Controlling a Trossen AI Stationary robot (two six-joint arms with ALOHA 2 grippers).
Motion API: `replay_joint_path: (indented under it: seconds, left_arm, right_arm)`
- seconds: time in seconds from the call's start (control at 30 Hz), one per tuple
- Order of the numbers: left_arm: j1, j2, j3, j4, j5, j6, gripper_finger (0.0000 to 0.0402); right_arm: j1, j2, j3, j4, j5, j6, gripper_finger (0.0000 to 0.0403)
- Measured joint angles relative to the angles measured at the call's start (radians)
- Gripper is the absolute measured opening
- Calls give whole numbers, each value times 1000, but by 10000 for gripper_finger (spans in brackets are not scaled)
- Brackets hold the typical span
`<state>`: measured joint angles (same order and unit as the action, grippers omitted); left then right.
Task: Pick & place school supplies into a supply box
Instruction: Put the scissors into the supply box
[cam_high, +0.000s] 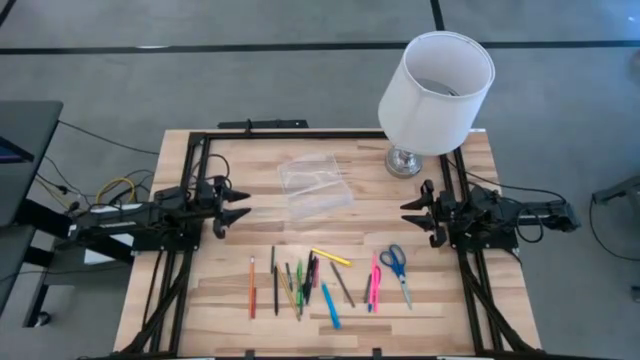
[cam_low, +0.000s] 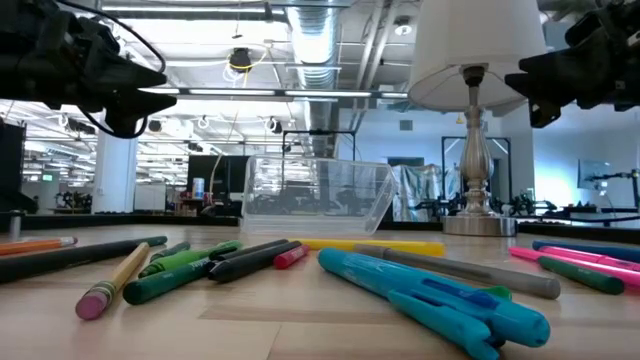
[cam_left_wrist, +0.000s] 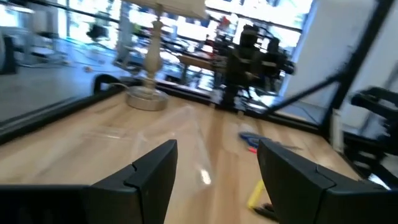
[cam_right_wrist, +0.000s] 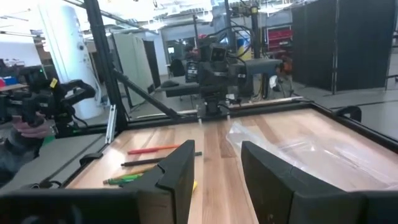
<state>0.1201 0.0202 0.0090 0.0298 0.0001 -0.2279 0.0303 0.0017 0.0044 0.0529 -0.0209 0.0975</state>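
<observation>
Hovering with fingers apart and empty, the left gripper (cam_high: 240, 215) and right gripper (cam_high: 408, 212) flank the small clear plastic supply box (cam_high: 315, 186); thin coloured pencils and pens (cam_high: 300, 282) and blue-handled scissors (cam_high: 396, 268) lie nearer the table's front edge.

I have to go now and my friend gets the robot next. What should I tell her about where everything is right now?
Left gripper: open, empty, at the table's left side.
Right gripper: open, empty, at the right side.
Supply box: clear, mid-table between the arms, nothing visible in it.
School supplies: all lie loose in a row on the table, in front of the box: orange pencil, blue pen, pink markers, blue-handled scissors.
Lamp: behind the right arm, not part of the job.
Done: nothing yet. Left: every item goes into the box.
</observation>
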Motion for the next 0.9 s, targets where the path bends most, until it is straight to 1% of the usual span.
replay_joint_path:
  seconds: [0.1,0.2,0.27,0.37,0.47,0.57,0.7,0.83,0.87,0.9]
  left_arm:
    - [-20,5,0,-1,3,11,219]
    - [-37,6,0,-2,-4,74,219]
    - [-42,6,0,-2,-5,143,219]
    - [-42,6,0,-2,-6,277,219]
    - [-42,6,0,2,-35,403,219]
    - [-42,6,0,18,-126,463,219]
    - [-42,6,0,36,-217,397,219]
    - [-42,6,5,52,-402,416,219]
    - [-42,6,6,51,-436,399,219]
    - [-42,6,7,50,-455,347,219]
  right_arm:
    - [0,0,0,0,22,-29,127]
    - [0,0,0,0,26,-98,127]
    - [0,0,0,3,26,-128,127]
    - [0,0,0,16,28,-119,127]
    - [0,0,0,30,38,-119,127]
    - [0,0,0,72,87,-109,127]
    - [0,0,0,83,112,-7,127]
    - [0,0,0,135,166,42,127]
    - [0,0,0,144,177,45,127]
    - [0,0,0,147,180,46,127]
